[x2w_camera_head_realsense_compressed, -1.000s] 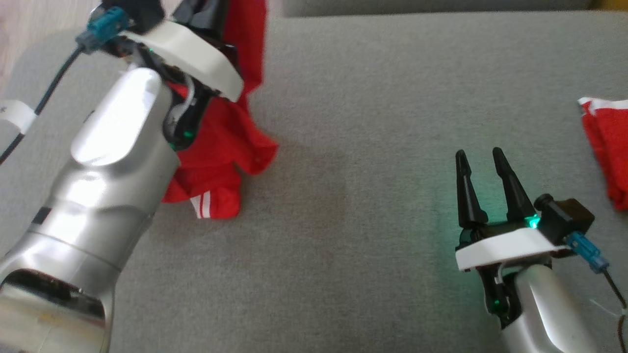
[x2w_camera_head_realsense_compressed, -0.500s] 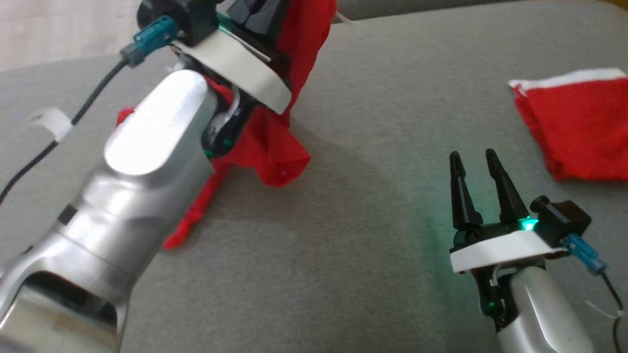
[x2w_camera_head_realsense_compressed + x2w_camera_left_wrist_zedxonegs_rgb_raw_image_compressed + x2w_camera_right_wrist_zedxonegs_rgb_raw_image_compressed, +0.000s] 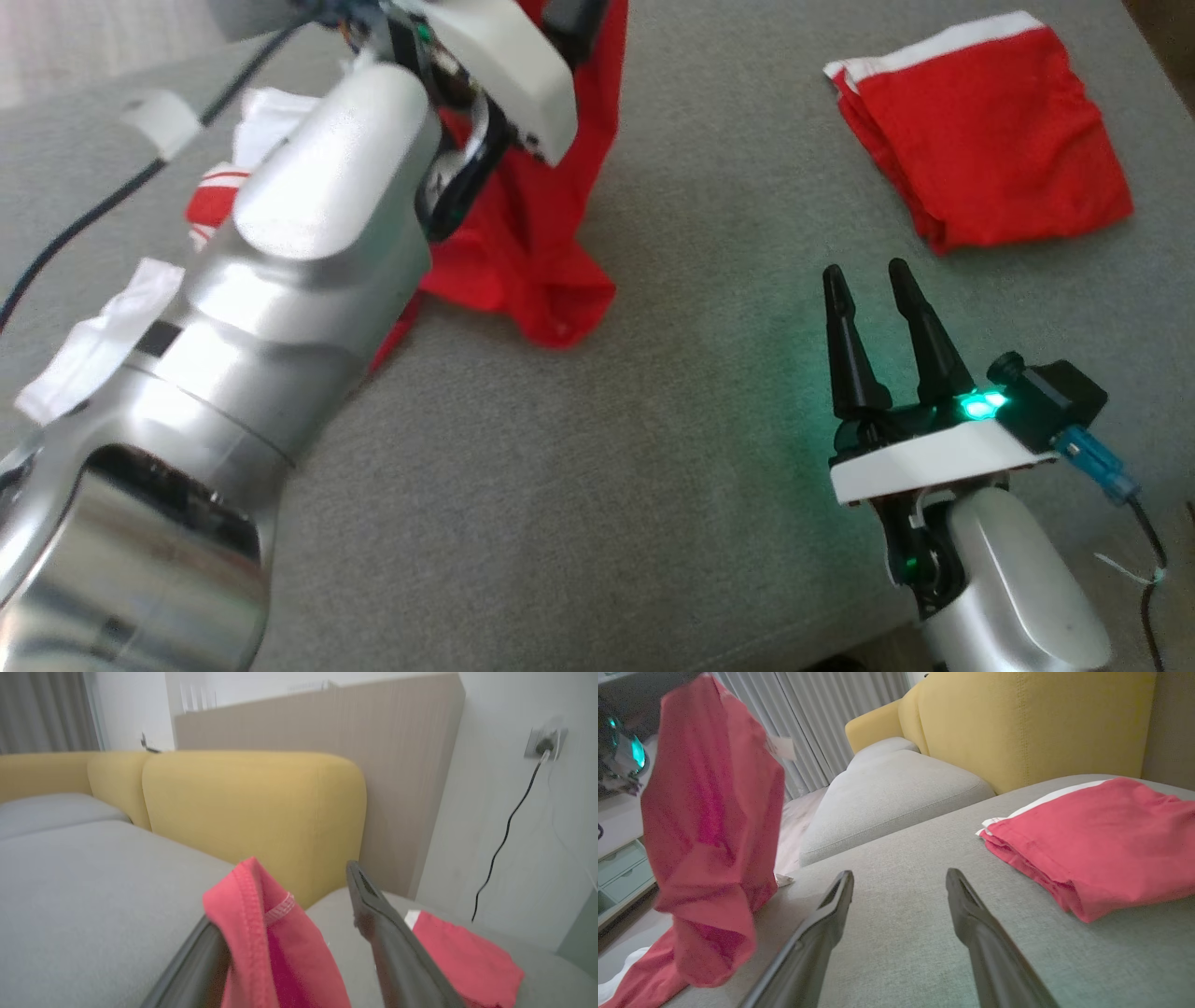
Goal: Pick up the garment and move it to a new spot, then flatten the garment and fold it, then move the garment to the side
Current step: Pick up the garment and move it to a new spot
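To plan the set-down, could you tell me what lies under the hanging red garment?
Grey sofa cushion, with the lower folds of the red garment resting on it. More red-and-white cloth lies to its left; the left arm covers how far that reaches beneath.

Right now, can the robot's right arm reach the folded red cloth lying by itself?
Probably yes. The right end effector is open and empty, and the folded red cloth lies ahead, a little to its right, with bare gray cushion between them.
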Available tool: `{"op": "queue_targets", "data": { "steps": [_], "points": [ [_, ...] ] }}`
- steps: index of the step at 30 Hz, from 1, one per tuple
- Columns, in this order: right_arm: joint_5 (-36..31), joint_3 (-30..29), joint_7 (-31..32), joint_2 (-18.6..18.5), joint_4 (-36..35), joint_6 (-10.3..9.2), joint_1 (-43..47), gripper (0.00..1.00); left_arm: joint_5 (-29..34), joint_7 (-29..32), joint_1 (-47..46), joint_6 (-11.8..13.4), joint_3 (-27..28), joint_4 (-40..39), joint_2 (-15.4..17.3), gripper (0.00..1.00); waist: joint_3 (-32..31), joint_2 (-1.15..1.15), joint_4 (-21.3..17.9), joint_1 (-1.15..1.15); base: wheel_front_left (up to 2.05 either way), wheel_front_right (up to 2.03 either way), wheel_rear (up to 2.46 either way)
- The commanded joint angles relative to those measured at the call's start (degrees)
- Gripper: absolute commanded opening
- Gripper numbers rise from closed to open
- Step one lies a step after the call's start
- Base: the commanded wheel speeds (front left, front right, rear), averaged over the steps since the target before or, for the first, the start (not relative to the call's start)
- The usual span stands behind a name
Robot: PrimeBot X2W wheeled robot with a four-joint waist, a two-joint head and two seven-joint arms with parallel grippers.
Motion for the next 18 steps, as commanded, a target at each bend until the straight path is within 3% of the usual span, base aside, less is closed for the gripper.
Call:
{"op": "queue_targets", "data": {
  "steps": [1,11,18],
  "points": [
    [0.36,1.42,-0.62,-0.16,-1.92,-0.04,-1.69,1.00,0.04,1.16,-3.18,-0.59,0.00,-0.01,0.84,1.00,0.97,0.00,-1.17,-0.02,0.00,0.00,0.00],
    [-0.72,1.57,-0.62,-0.16,-1.19,-0.04,-1.31,1.00,-4.73,8.47,-1.01,-1.36,-9.87,0.55,1.96,1.00,-1.97,0.00,2.05,-0.02,0.00,0.00,0.00],
    [-1.59,0.79,-0.62,-0.16,-0.68,-0.04,-0.69,1.00,-8.34,5.36,-1.00,-1.37,-11.12,0.10,3.05,1.00,-4.66,0.00,4.98,-0.02,0.00,0.00,0.00]
  ]
}}
